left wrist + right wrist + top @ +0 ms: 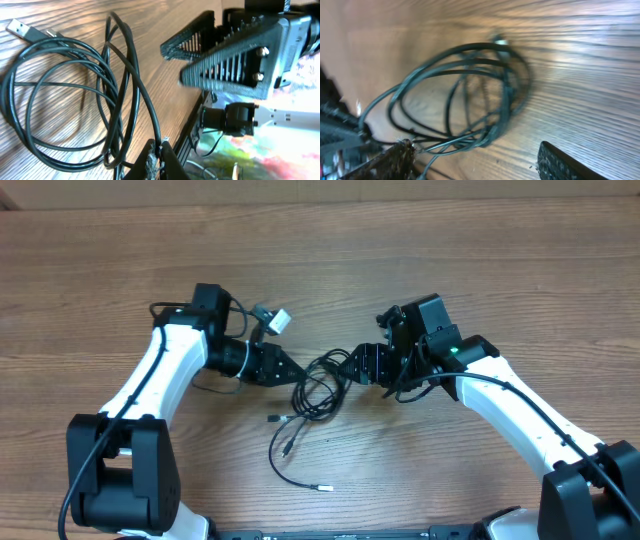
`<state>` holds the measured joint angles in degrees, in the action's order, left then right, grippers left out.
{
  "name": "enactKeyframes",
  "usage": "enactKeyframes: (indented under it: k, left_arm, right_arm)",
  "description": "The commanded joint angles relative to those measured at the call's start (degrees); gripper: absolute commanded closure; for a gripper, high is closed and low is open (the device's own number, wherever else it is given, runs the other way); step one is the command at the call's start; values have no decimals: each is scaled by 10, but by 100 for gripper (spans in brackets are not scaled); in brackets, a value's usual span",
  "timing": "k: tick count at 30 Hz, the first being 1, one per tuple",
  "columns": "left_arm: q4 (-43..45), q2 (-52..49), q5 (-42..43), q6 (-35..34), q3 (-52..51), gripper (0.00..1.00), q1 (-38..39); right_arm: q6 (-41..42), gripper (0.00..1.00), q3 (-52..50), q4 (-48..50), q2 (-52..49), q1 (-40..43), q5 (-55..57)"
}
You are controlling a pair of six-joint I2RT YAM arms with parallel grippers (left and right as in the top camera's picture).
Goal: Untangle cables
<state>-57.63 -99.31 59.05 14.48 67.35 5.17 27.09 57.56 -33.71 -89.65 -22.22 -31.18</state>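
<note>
- Plainly, the cables (320,385) are thin, black and glossy, coiled in several overlapping loops at the middle of the counter (480,260).
- At the left edge of the bundle, the left pincer (160,147) is clenched on one strand.
- Loose ends trail from the loops toward the near edge. One ends in a silver tip (323,488), another in a flat silver USB plug (23,29).
- Just right of the loops, the right pincer (475,146) stands released, its ribbed fingers (235,65) well apart and gripping nothing.
- The counter is brown wood-grain.
- Past its edge, the left wrist view gives only a colourful blur.
</note>
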Motion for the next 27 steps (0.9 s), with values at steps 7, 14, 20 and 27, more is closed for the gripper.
enactKeyframes:
  k: [7,14,20,27]
  left_arm:
    - [-35,11,-364,-158,14,65,-26]
    - [-50,11,-359,-173,14,53,-22]
    - [-56,11,-339,-173,14,53,16]
    - [-24,11,-357,-223,14,41,94]
  right_arm:
    - [73,8,-3,-31,0,-8,73]
    - [149,0,-10,-63,0,-15,77]
    - [231,0,-42,-22,0,-33,139]
    - [254,0,-55,7,0,-33,148]
